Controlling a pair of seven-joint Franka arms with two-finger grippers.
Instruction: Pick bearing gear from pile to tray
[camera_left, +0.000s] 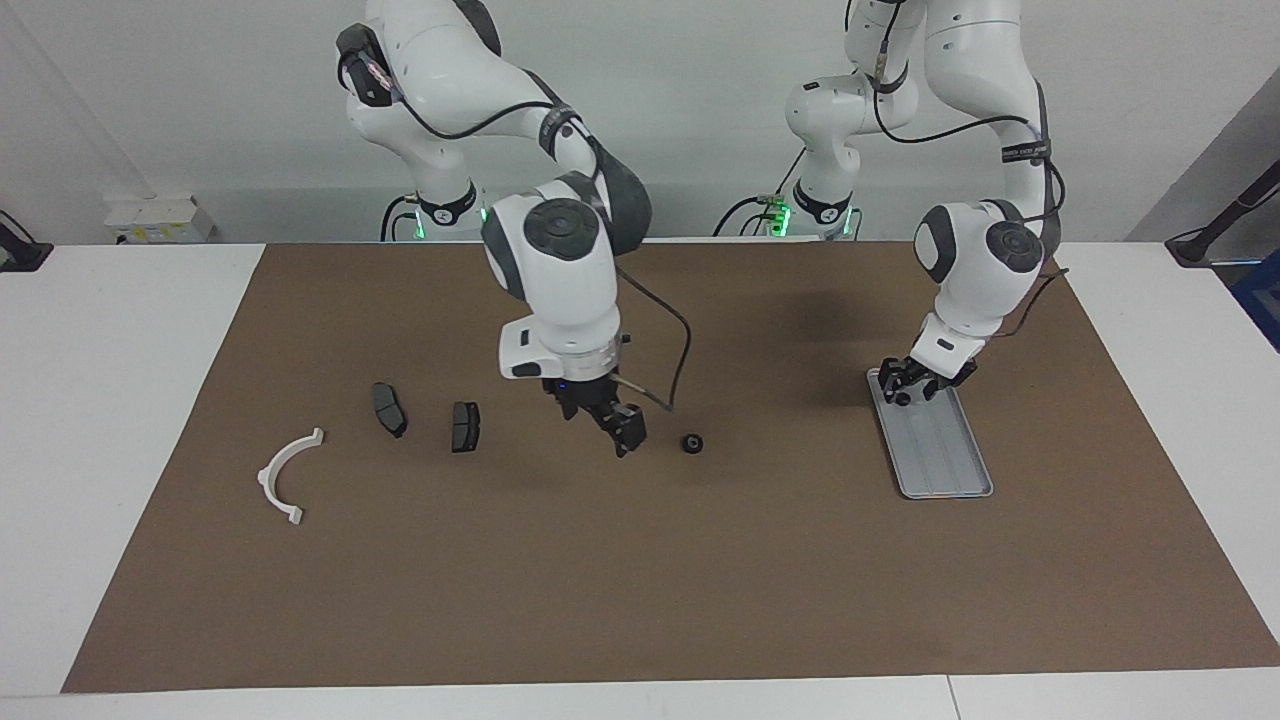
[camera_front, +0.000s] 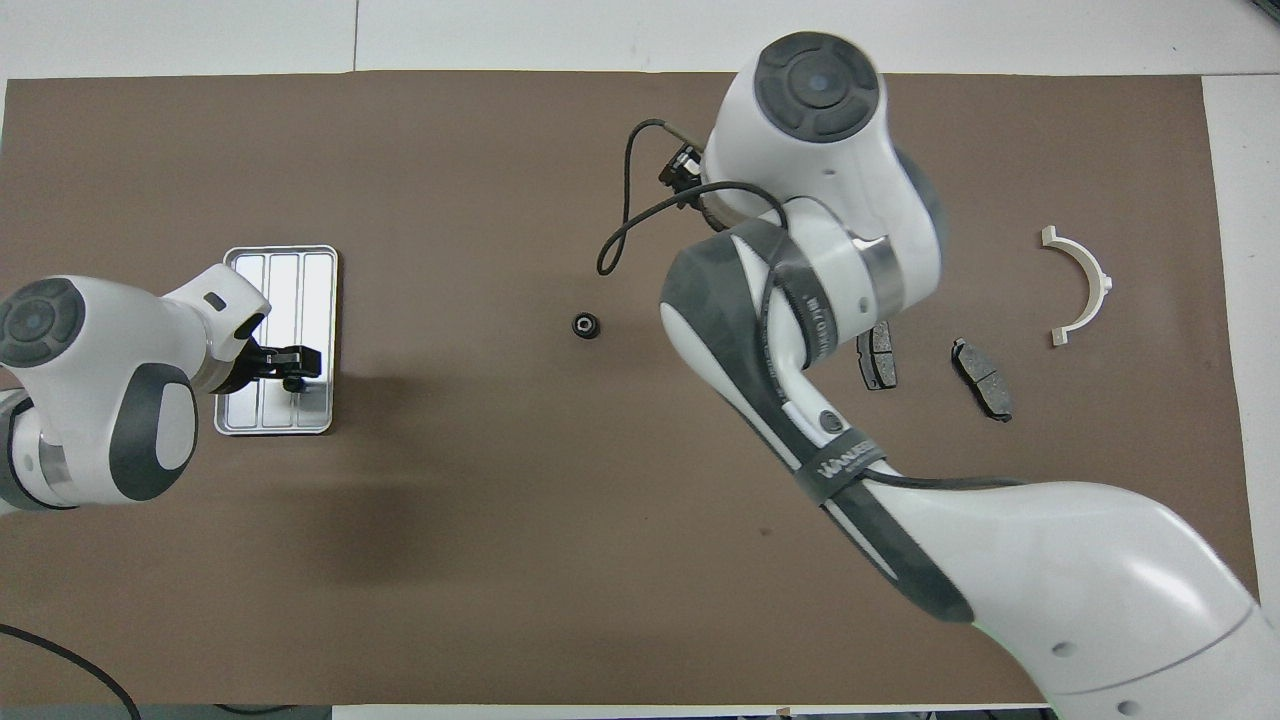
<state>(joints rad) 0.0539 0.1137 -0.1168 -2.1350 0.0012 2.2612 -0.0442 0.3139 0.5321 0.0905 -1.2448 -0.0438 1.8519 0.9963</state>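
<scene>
Facing view: my right end effector hangs empty, fingers apart, above the brown mat beside the small black round bearing gear. My left end effector is over the ridged silver-grey metal tray; its fingers are parted.

Readable text: one item. Dark grey fabric strap around the right arm's white forearm, overhead view, white lettering, apparently "WANJEED"; remainder illegible.
</scene>
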